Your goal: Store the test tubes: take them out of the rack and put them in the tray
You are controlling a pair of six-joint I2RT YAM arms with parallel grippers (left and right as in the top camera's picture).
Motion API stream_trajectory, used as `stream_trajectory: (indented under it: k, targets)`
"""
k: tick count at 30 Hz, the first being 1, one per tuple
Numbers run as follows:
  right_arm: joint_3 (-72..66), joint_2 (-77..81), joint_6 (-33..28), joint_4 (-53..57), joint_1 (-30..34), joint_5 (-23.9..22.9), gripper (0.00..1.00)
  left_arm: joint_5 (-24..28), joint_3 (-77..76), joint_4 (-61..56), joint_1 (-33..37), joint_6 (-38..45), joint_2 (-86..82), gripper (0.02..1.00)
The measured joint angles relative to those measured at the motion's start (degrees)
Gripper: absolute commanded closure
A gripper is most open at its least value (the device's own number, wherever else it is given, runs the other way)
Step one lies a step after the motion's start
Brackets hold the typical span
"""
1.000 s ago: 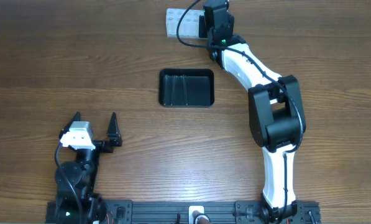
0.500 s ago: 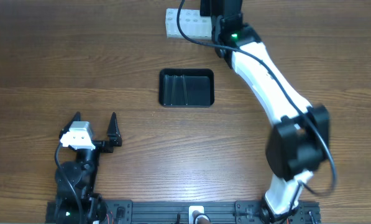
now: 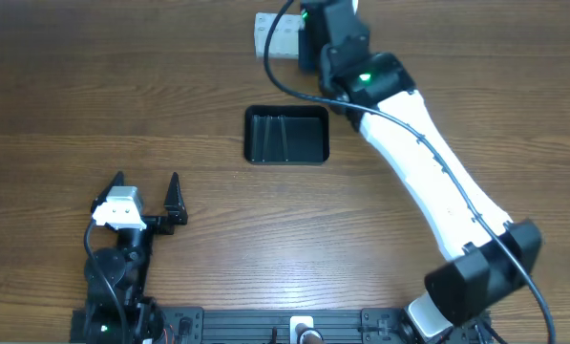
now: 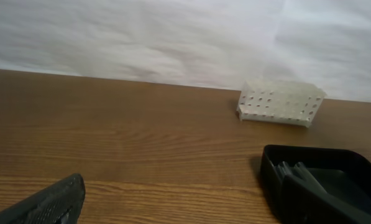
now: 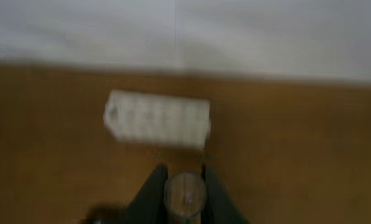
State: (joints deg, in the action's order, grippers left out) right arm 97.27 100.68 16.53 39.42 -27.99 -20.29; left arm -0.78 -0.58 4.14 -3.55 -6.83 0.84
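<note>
Tube point(image 5: 184, 195) — clamped in my right pincer point(image 5: 184, 179), up off the desk near the rack point(image 5: 157, 122). I judge this the carry step: next, swing over the tray point(image 3: 286, 114), lower, then release. Left pincer point(image 3: 146, 180) sits parked, fingers apart.

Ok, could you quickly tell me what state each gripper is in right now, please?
Left gripper: open, holding nothing.
Right gripper: closed on a test tube.
</note>
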Motion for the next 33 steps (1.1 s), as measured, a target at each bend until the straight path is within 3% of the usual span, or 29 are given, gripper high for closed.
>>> stream_trajectory:
  k: [14, 24, 29, 33]
  targets:
    - [-5.7, 14.8, 9.7, 1.1, -0.3, 5.6, 0.895, 0.0, 0.0, 0.0, 0.0, 0.0, 0.0, 0.020]
    - [-5.8, 16.3, 12.7, 1.9, -0.6, 9.2, 0.871, 0.0, 0.0, 0.0, 0.0, 0.0, 0.0, 0.018]
    - [-6.2, 16.3, 13.4, 2.3, -1.0, 10.1, 0.822, 0.0, 0.0, 0.0, 0.0, 0.0, 0.0, 0.018]
    - [-7.8, 16.5, 13.8, 2.2, -1.3, 10.5, 0.726, 0.0, 0.0, 0.0, 0.0, 0.0, 0.0, 0.020]
